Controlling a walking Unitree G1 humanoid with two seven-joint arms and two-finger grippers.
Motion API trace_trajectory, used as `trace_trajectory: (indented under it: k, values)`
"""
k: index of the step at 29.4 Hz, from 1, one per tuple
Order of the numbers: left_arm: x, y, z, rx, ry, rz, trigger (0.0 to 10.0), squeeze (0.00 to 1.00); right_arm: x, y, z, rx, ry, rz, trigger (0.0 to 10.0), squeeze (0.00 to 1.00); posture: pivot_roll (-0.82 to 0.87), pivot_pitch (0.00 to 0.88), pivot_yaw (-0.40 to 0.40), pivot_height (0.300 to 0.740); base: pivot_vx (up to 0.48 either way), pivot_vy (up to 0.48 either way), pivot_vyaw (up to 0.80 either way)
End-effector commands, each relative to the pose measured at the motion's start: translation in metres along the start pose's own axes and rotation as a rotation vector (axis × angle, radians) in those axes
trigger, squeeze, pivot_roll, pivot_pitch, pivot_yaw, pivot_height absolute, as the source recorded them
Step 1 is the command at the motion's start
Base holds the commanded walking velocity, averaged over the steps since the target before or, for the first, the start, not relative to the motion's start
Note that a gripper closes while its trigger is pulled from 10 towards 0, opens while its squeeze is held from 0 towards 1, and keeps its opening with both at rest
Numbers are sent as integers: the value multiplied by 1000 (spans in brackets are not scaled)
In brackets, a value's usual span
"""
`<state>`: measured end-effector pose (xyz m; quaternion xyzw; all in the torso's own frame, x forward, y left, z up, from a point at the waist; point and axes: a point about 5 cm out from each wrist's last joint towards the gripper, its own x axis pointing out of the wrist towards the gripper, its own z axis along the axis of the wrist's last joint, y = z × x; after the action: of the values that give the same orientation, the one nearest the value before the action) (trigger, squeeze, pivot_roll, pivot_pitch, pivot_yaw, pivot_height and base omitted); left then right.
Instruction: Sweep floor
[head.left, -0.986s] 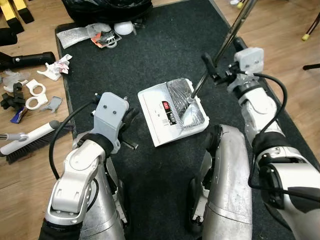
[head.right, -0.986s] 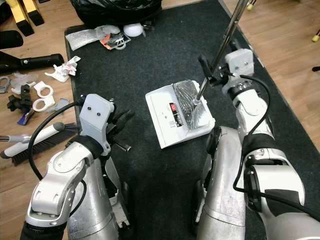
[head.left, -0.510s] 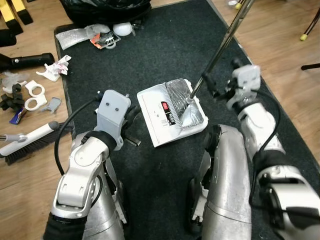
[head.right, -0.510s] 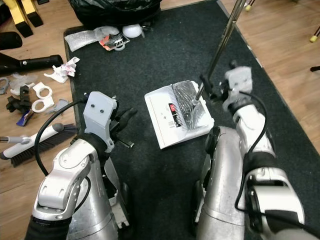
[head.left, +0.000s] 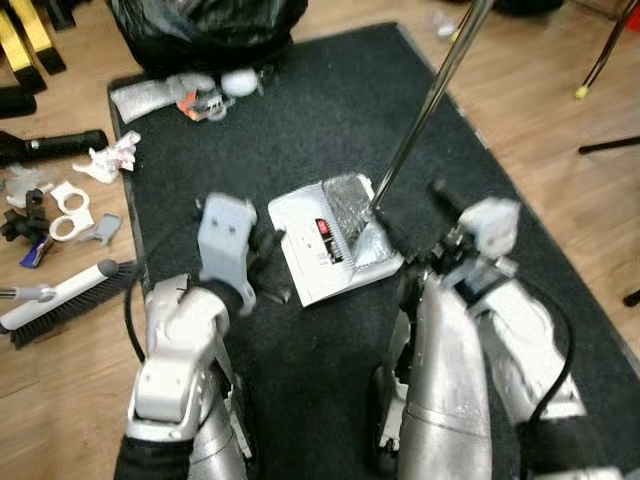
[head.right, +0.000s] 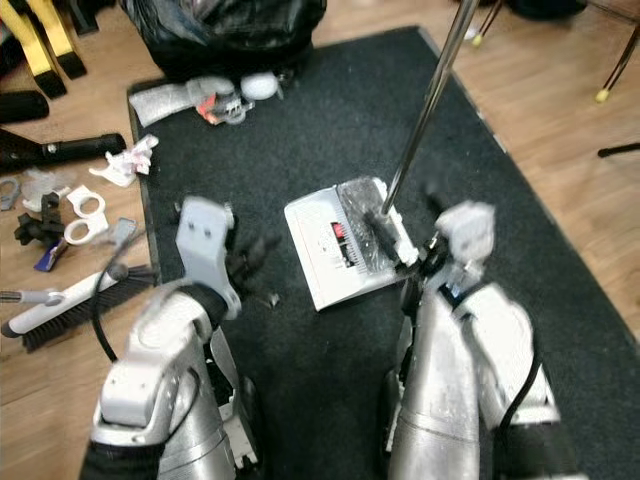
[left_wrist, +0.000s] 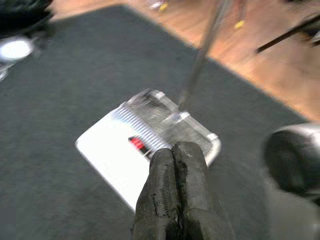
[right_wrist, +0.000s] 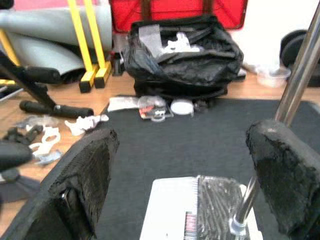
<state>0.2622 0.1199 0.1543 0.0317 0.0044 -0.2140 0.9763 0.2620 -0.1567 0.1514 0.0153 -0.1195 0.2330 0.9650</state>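
Brush with grey bristles and white handle (head.left: 60, 298) lies on the wood floor, well left of the white plastic dustpan (head.left: 330, 240) you'll sweep into. Your left gripper (left_wrist: 176, 172), just left of the dustpan, has its jaws pressed together, empty. Your right gripper (right_wrist: 180, 175), right of it, gapes wide, its metal pole (head.left: 425, 100) unheld.

Wooden floor (head.left: 560, 200), dark rug (head.left: 330, 110), white dustpan (head.left: 305, 250), brush (head.left: 60, 300)

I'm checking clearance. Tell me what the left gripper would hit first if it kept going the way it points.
Probably the white dustpan: the left gripper, fingers shut, points straight at it on the dark rug. Depth is unclear.
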Motion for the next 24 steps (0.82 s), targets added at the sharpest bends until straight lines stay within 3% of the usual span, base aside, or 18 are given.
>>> trace_trajectory:
  k: [1,8,9,11,13,24]
  values:
    - [-1,2,-6,-13,4,81,10000,0,-6,6,3,26,13,-4,10000,0,-154,93,-103,414,0,0,0]
    - [4,3,-10,2,-1,80,10000,0,-15,17,0,79,32,-27,10000,0,-163,62,-98,429,0,0,0]
    - [15,4,-13,6,-10,74,10000,0,-11,13,-7,133,40,-55,10000,0,-160,33,-100,439,0,0,0]
    - [21,5,-13,4,-13,73,10000,0,-7,12,-9,147,50,-60,10000,0,-161,21,-102,444,0,0,0]
    - [28,7,-14,2,-15,73,10000,0,-1,10,-9,132,62,-36,10000,0,-153,15,-111,454,0,0,0]
    - [35,9,-15,-11,-23,83,10000,0,3,7,-8,150,100,-22,10000,0,-151,6,-133,499,0,0,0]
